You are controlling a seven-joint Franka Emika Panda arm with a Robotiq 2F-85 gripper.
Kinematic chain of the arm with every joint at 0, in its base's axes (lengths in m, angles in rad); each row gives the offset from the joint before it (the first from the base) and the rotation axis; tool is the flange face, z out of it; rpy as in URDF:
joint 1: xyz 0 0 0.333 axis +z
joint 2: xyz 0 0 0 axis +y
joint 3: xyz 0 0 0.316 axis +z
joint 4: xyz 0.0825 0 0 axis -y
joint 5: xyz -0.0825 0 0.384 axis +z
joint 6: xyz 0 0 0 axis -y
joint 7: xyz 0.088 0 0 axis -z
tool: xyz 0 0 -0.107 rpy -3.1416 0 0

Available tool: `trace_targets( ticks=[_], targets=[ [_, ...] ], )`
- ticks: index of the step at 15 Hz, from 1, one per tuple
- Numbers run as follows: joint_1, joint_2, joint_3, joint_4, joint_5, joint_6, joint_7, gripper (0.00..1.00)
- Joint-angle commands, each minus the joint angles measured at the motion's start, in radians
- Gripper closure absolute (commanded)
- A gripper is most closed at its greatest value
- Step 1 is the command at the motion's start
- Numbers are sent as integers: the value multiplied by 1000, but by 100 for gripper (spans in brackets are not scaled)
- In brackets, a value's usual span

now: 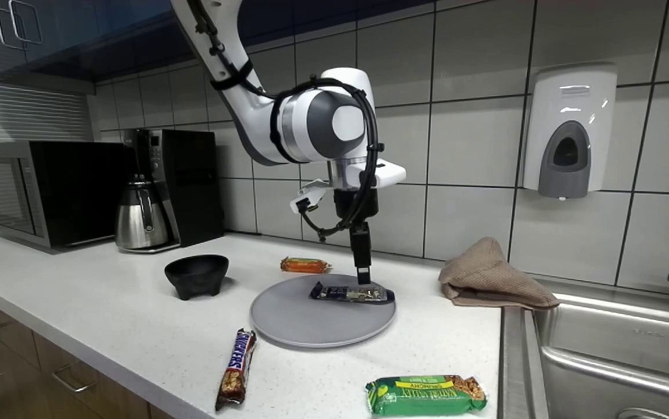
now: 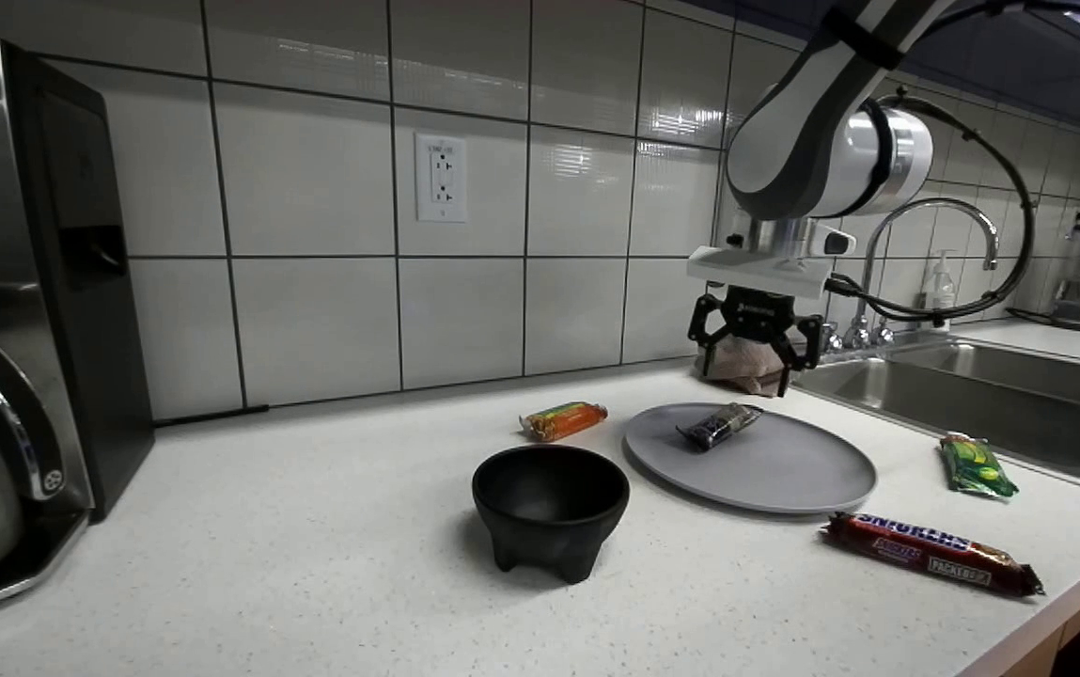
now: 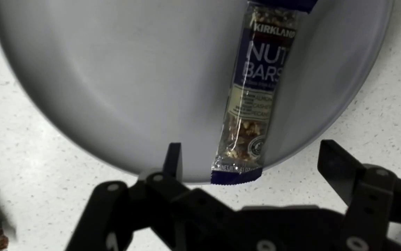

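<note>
Nut bar (image 3: 251, 94) reads "KIRKLAND NUT BARS", candy bar (image 2: 934, 554) "SNICKERS", green packet (image 1: 425, 396) "NATURE VALLEY CRUNCHY".

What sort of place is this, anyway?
Most likely a kitchen or break room: a steel sink is set into the counter, and a coffee maker and what looks like a microwave stand farther along it.

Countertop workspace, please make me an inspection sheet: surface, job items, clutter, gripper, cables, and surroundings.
Surface: white speckled countertop.
Job items: wrapped nut bar lying on the gray plate, one end at the rim.
Clutter: black bowl, Snickers bar, green packet and orange packet, all off the plate.
Gripper: open near the nut bar, holding nothing.
Cables: black cable strapped along the robot arm; loose ends, nothing seen.
Surroundings: sink, brown towel, soap dispenser, coffee maker, microwave.
</note>
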Motion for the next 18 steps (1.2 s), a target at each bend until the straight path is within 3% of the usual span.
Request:
trace_targets(
  ticks=[1, 18],
  targets=[
    [-46, -67, 17, -48, 26, -44, -105, 0],
    [-121, -187, -45, -200, -8, -70, -186, 0]
  ],
)
